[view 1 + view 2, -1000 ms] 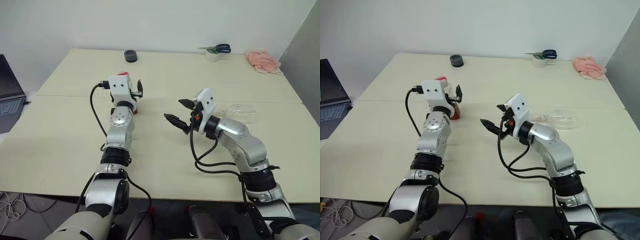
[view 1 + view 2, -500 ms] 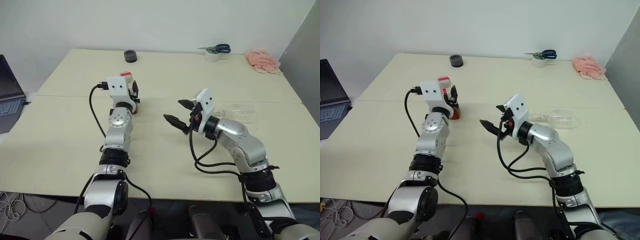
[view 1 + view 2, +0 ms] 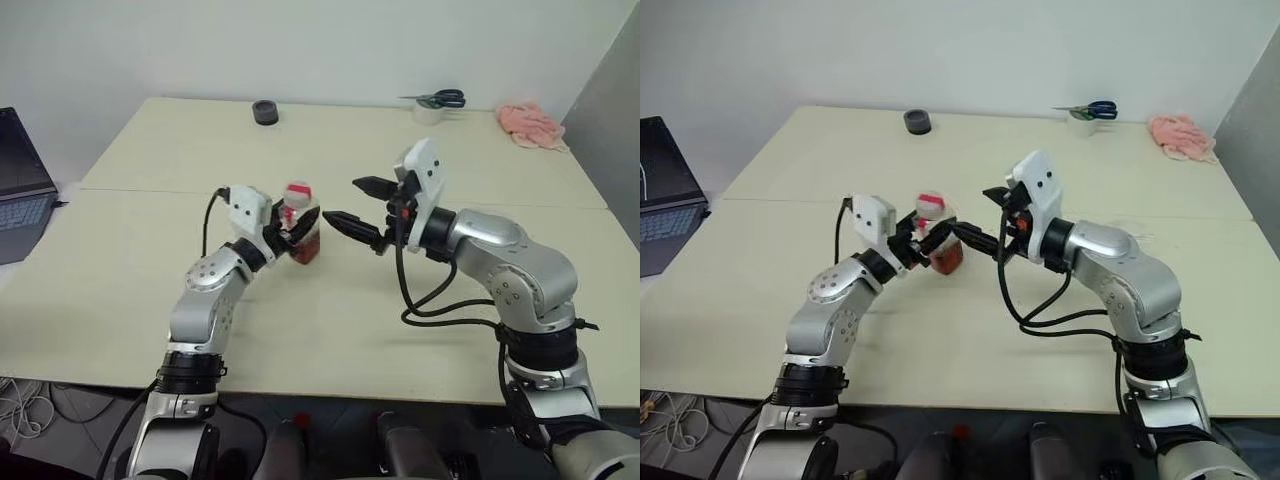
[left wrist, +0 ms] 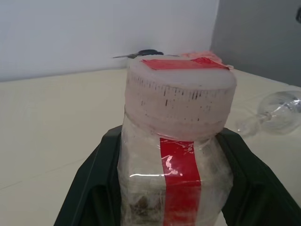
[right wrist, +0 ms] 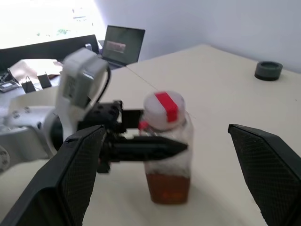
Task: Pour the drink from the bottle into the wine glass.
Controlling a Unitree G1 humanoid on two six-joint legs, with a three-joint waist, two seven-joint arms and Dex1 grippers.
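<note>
We see the bottle (image 3: 301, 232) upright near the middle of the surface (image 3: 150, 260), its cap (image 4: 181, 92) pale with a red strip across the top and a red label strip running down its clear side. The drink (image 5: 167, 188) fills only the lower part, a reddish-brown layer at the bottom. Our left hand (image 3: 292, 228) is closed on the bottle, one black finger (image 4: 94, 188) against each side of its body below the cap. We cannot tell whether the bottle's base touches the surface.

Our right hand (image 3: 353, 203) hovers just beside the bottle, on its right, fingers spread wide and holding nothing, tips pointing towards the cap.

The wine glass (image 4: 277, 106) lies on its side on the surface, well to the right of the bottle.

Along the far edge we see a dark round object (image 3: 265, 111), scissors (image 3: 438, 98) on a roll of tape (image 3: 427, 113) and a pink cloth (image 3: 530, 123). A laptop (image 3: 20, 185) sits off the left end.
</note>
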